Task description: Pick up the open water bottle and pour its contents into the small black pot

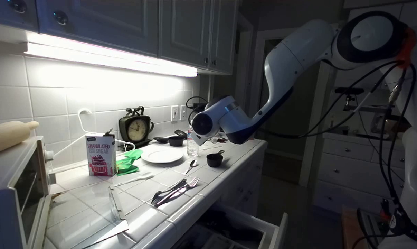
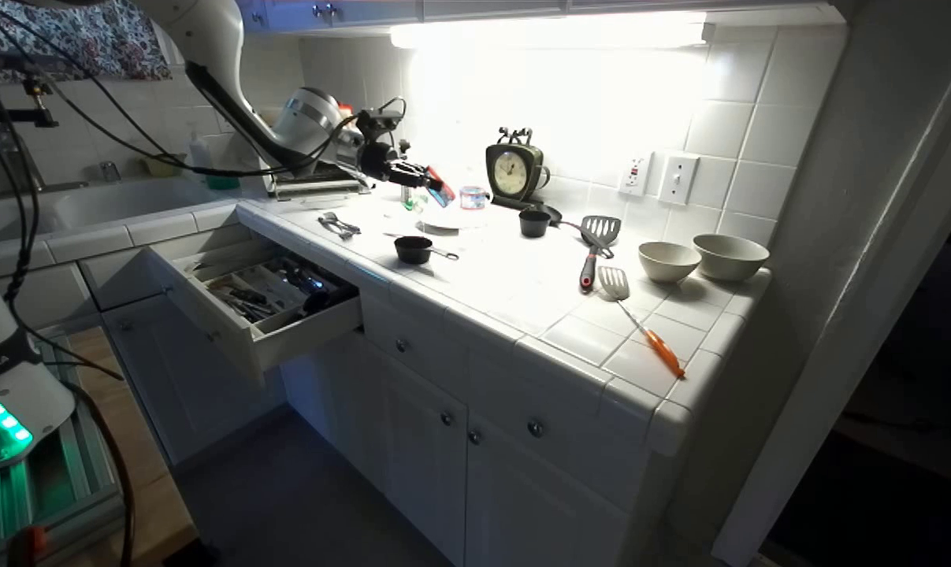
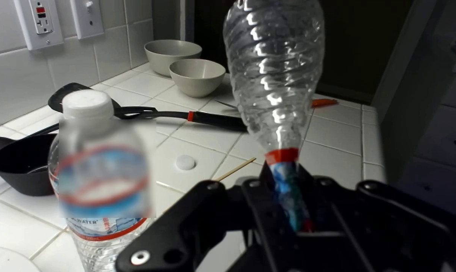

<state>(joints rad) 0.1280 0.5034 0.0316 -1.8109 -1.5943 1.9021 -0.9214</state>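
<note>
My gripper is shut on a clear plastic bottle, squeezing it flat at its red-and-blue label. Its ribbed part extends upward in the wrist view; its mouth and contents cannot be made out. In an exterior view the gripper holds the tilted bottle above the counter. A similar bottle with a white cap stands beside it, also seen in an exterior view. Two small black pots show: one with a handle near the front edge, one at the back.
A white plate, a spoon and forks lie on the counter. A clock stands at the back. A loose white cap lies near spatulas. Bowls stand farther off. A drawer is open below.
</note>
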